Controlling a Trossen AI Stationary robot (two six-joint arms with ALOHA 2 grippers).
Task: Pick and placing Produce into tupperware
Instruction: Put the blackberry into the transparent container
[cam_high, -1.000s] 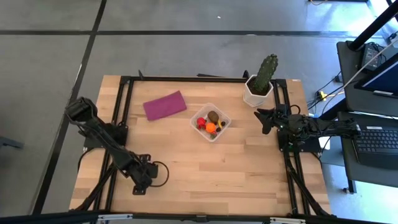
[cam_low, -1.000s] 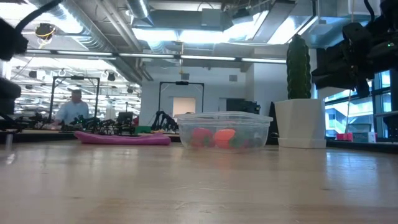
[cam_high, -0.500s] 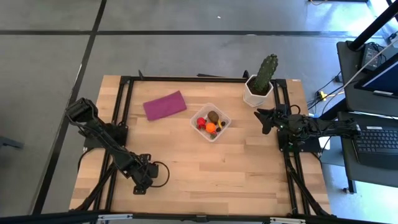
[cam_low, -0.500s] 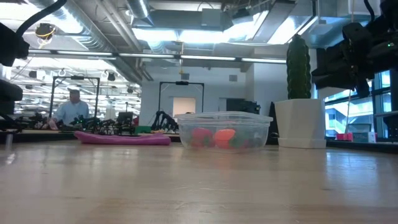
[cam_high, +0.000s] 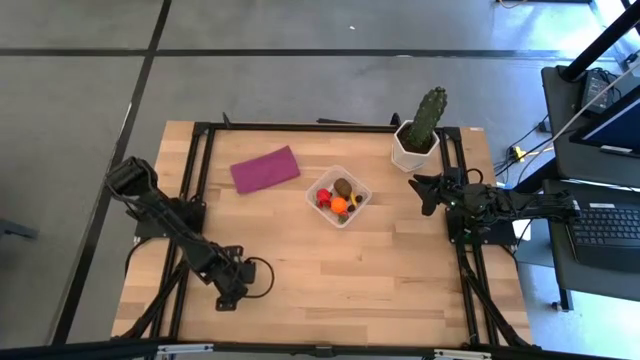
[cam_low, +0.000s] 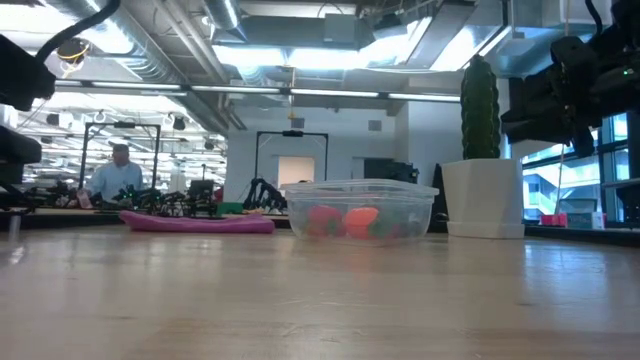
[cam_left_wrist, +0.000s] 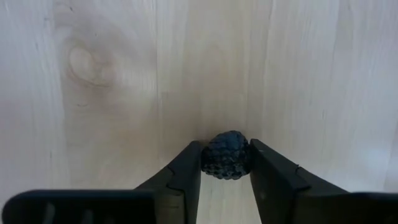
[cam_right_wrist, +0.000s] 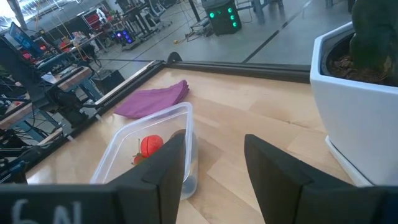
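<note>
Sitting between fingers of left tool (cam_left_wrist: 225, 163), dark berry (cam_left_wrist: 225, 155) pinched low on surface (cam_high: 390, 270), near-left. Tupperware (cam_high: 339, 196) lies far-right of it, well apart, already holding produce. Right tool (cam_high: 420, 191) spread, waiting right of tupperware beside cactus pot (cam_high: 411, 147).

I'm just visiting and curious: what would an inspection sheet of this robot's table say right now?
Surface: wooden table, dark frame rails.
Job's things: clear tupperware mid-table holding an orange ball, strawberry and others; one dark berry outside it.
Clutter: purple cloth; cactus in white pot.
Grippers: left gripper shut on the berry, near front-left; right gripper open, beside the pot.
Cables: black loop at the left gripper.
Surroundings: laptop on side desk; a person far off.
</note>
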